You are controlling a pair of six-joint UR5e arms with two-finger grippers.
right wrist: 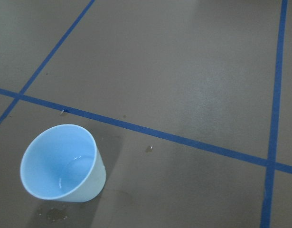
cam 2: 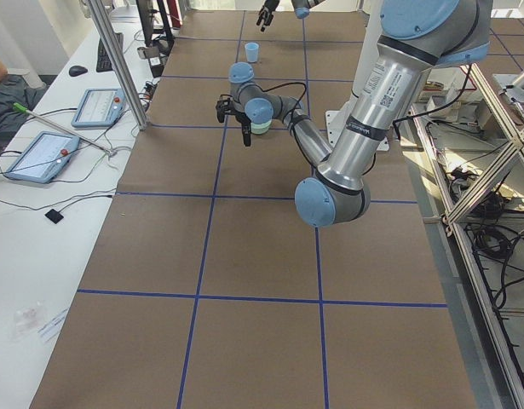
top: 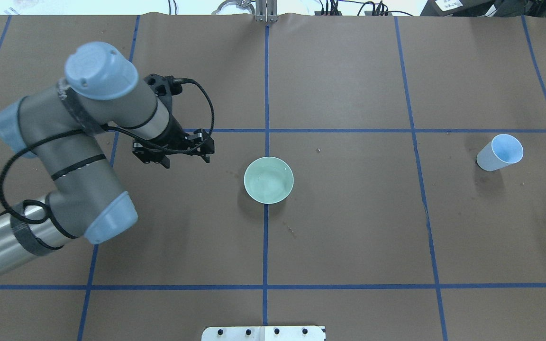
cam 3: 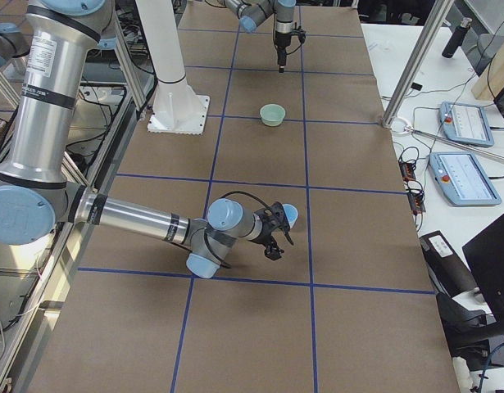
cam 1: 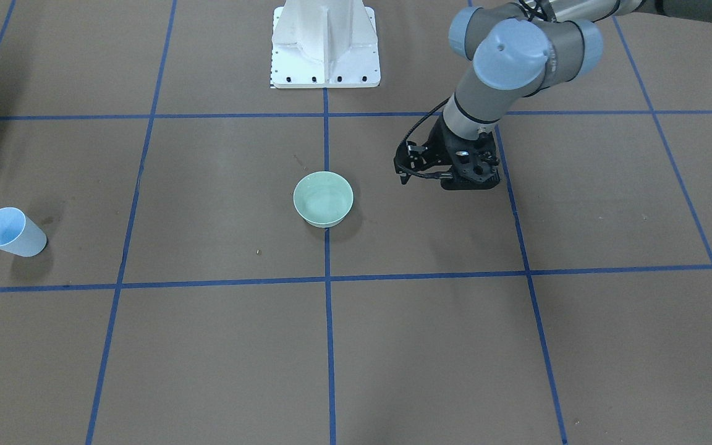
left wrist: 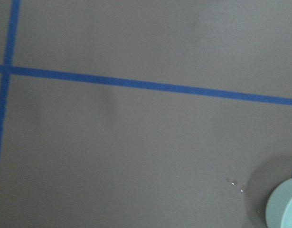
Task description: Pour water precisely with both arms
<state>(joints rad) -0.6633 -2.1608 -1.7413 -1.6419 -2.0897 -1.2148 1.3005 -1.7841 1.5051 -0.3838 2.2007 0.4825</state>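
Note:
A pale blue cup [right wrist: 65, 164] stands on the brown table at my right side, with faint glints of water [right wrist: 72, 166] in its bottom; it also shows in the overhead view [top: 499, 153]. A mint-green bowl [top: 268, 180] sits at the table's middle, with faint ripples inside. My left gripper [top: 173, 154] hangs pointing down to the left of the bowl, apart from it; its fingers look open and empty in the left side view [cam 2: 244, 136]. My right gripper [cam 3: 278, 237] is well above the table near the cup, not touching it. I cannot tell whether it is open.
The white bolted pedestal [cam 1: 325, 46] stands at the robot's edge. Blue tape lines [top: 266, 94] cross the table. Damp marks lie on the paper by the cup [right wrist: 55, 213]. Tablets and cables [cam 3: 460, 176] sit off the far edge.

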